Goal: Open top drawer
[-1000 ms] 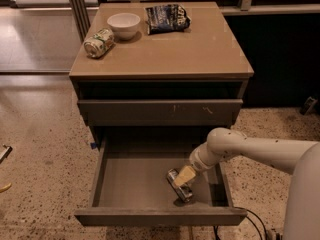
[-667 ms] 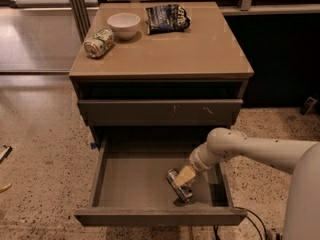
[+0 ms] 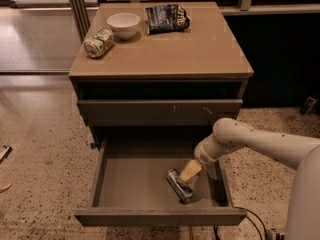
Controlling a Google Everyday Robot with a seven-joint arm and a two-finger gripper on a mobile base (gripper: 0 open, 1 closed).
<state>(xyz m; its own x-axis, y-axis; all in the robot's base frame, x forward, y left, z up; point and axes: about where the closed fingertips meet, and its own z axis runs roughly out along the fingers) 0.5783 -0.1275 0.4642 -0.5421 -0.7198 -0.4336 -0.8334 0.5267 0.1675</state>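
The top drawer [image 3: 145,112] is a wide grey-brown panel with small whitish scuffs right of centre. It sits pushed in under the cabinet top [image 3: 170,54], with a dark gap above it. Below it, a similar drawer [image 3: 135,179] is pulled far out. My gripper [image 3: 182,179] reaches down into this lower drawer on the right side, close to its floor. My white arm [image 3: 250,141] comes in from the right and lies below the top drawer's front. Nothing shows in the gripper.
On the cabinet top are a white bowl [image 3: 123,24], a can lying on its side [image 3: 98,42] and a chip bag [image 3: 166,18]. A cable [image 3: 254,218] lies on the speckled floor at the lower right. Dark railing stands behind.
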